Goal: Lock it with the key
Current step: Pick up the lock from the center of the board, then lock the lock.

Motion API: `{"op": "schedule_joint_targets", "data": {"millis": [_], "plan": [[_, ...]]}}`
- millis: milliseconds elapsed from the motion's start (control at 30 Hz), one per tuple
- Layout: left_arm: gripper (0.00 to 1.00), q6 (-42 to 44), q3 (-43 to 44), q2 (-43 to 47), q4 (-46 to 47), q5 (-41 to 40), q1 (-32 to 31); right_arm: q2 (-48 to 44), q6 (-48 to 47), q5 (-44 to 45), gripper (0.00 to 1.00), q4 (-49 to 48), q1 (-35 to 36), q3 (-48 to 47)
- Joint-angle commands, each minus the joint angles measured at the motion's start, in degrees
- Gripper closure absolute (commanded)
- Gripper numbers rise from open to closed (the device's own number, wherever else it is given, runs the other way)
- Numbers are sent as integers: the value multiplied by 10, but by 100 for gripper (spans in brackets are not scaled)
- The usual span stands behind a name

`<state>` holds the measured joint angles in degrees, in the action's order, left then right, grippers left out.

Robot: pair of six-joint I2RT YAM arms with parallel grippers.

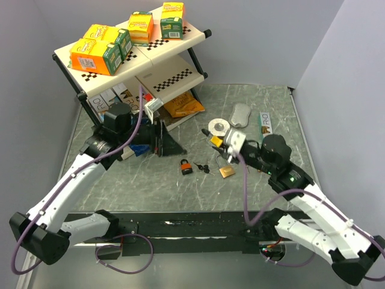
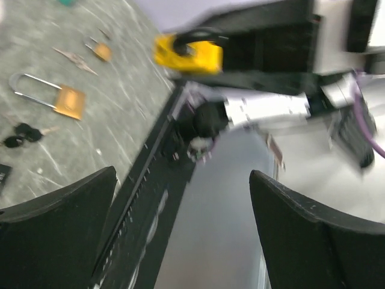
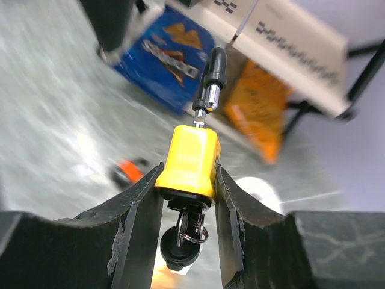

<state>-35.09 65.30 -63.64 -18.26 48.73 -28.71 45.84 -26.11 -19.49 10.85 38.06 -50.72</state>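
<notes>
We find the right gripper (image 3: 187, 180) clamped on the yellow padlock (image 3: 189, 158), held above the table (image 1: 283, 114), a black-headed key (image 3: 179, 253) at its near end. The left gripper (image 2: 180, 198) stands wide open, holding nothing.

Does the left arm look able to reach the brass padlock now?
Probably yes. The left gripper is open and empty, and the brass padlock lies on bare table, only small keys beside it. The right gripper, holding a yellow padlock, sits close.

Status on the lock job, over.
Left gripper open, empty. Right gripper shut on yellow padlock, key at its base. Brass padlock loose on table, untouched.
</notes>
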Motion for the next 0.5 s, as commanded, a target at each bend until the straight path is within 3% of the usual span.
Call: {"op": "schedule_joint_targets", "data": {"millis": [0,100,233,333,467], "plan": [[4,78,22,16,-71,126,7,-62,-319,-28,100,-22,10,39],[2,18,-14,12,-28,222,7,-95,-458,-38,100,-29,17,75],[4,-5,-40,9,-22,237,5,-139,-645,-72,100,-70,24,144],[7,-43,-54,2,7,241,-8,-160,-733,-116,100,-103,25,188],[15,-55,-72,-10,9,224,-34,-176,-776,-163,100,-127,32,214]]}}
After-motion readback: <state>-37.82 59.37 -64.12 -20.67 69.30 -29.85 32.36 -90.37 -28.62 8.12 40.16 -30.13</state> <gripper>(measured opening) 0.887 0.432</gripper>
